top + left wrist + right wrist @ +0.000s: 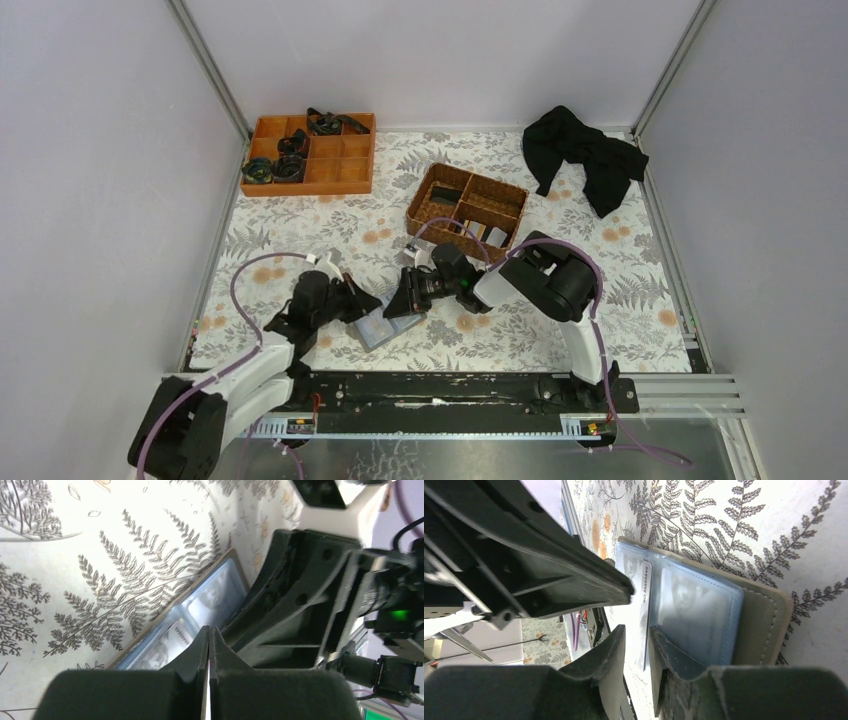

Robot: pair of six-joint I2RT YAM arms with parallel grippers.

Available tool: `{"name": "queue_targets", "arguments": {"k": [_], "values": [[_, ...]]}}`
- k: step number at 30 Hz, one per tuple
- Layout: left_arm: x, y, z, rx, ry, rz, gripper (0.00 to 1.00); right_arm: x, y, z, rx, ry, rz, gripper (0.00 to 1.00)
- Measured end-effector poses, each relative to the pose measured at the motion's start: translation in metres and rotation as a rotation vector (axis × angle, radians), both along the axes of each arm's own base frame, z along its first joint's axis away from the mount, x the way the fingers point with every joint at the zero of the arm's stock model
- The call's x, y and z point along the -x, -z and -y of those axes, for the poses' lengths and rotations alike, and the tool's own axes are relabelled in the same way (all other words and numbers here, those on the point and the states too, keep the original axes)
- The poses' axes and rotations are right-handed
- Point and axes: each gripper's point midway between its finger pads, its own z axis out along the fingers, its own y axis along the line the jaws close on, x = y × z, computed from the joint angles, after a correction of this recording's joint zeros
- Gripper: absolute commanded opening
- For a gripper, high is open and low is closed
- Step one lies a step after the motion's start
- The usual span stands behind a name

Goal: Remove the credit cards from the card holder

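Observation:
The card holder (379,329) lies open on the floral cloth between my two grippers, clear blue-grey sleeves up; it shows in the left wrist view (216,596) and the right wrist view (704,615). A pale card (646,592) printed with a number sticks partly out of a sleeve, also seen in the left wrist view (179,633). My right gripper (637,636) is open by a narrow gap with that card's edge between the jaws. My left gripper (209,631) is shut and empty, its tips on the holder's sleeve. In the top view the left gripper (363,306) and right gripper (397,304) nearly meet.
A brown wicker basket (432,188) with a few cards (493,237) in its near compartments stands behind the right arm. An orange divided tray (352,170) with dark items is at the back left. A black cloth (585,155) lies at the back right.

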Motion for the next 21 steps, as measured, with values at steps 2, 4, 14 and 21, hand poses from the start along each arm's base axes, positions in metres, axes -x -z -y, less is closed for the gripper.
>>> {"name": "queue_targets", "arguments": {"k": [2, 4, 14, 21], "values": [[-0.004, -0.01, -0.001, -0.003, -0.013, 0.018, 0.0, 0.0, 0.0, 0.0, 0.0, 0.0, 0.0, 0.31], [-0.008, -0.027, -0.002, 0.006, -0.026, 0.055, 0.0, 0.0, 0.0, 0.0, 0.0, -0.001, 0.003, 0.31], [0.02, -0.047, 0.003, 0.055, -0.061, -0.008, 0.0, -0.005, -0.003, -0.005, 0.001, -0.006, 0.019, 0.3], [0.048, -0.026, -0.004, 0.063, -0.125, -0.148, 0.0, -0.006, 0.0, -0.004, 0.017, 0.003, 0.014, 0.3]]}}
